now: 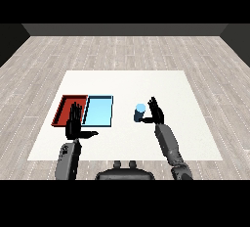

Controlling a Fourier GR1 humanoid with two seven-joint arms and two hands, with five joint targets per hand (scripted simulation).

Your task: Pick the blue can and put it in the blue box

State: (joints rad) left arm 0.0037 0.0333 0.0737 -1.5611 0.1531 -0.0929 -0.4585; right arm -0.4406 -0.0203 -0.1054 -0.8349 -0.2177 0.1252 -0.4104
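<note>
red tray (62, 104) far left with the left hand (74, 123) held over its near edge, fingers straight and holding nothing; blue tray (99, 121) just beside it, nothing in it; blue can (139, 113) upright on the table (185, 99), right hand (156, 114) open just beside it, not yet curled round—reach step, closing on the can looks next.

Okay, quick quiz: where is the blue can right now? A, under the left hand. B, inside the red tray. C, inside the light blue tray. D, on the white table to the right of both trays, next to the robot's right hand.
D: the blue can stands on the white table right of the light blue tray, beside the right hand.
</note>
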